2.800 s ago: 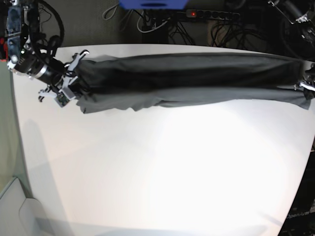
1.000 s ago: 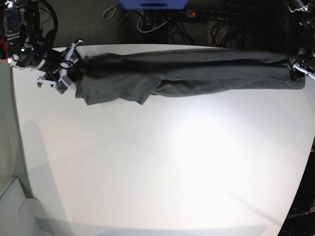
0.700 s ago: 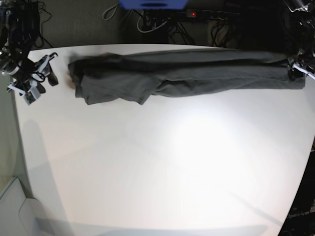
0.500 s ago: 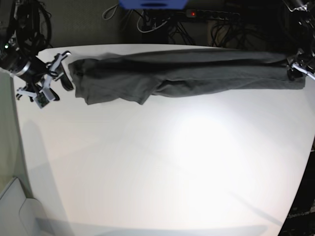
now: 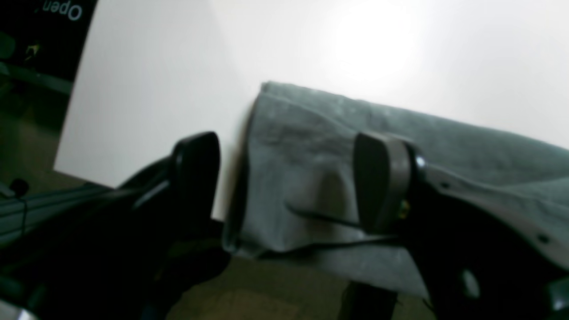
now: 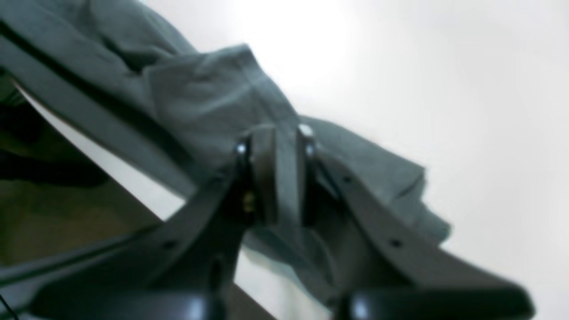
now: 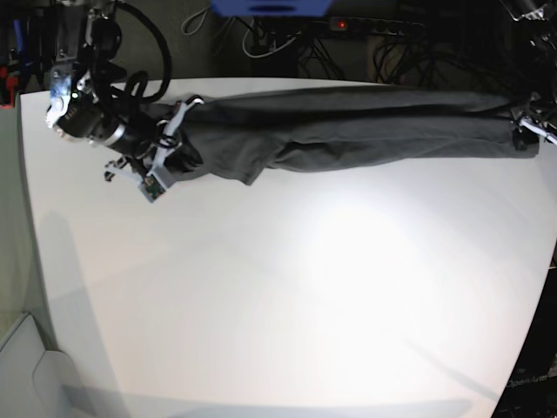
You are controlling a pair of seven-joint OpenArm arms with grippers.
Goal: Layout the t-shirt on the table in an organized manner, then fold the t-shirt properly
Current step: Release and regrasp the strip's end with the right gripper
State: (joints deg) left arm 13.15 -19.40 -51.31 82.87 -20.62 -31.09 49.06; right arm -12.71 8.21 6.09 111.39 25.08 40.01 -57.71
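In the left wrist view the left gripper (image 5: 284, 182) stands spread, one dark finger (image 5: 195, 169) at nine o'clock over the white table (image 5: 151, 89) near its edge, the other finger (image 5: 378, 178) at three o'clock above the cloth; the end of the dark grey t-shirt (image 5: 311, 146) lies between them on the table, its near hem hanging over the table's edge toward six o'clock; no finger visibly presses the cloth. In the right wrist view the right gripper (image 6: 286, 178) has its two fingers drawn close together, above the t-shirt (image 6: 213, 102), holding none of it; the cloth runs from there toward ten o'clock; bare table (image 6: 444, 89) fills the two o'clock side. In the base view the t-shirt (image 7: 365, 126) lies as a long narrow band across the twelve o'clock edge of the table (image 7: 287, 305); the right gripper (image 7: 170, 157) hovers above its end at ten o'clock; the left gripper (image 7: 528, 126) sits at its other end at two o'clock, too small there to judge.
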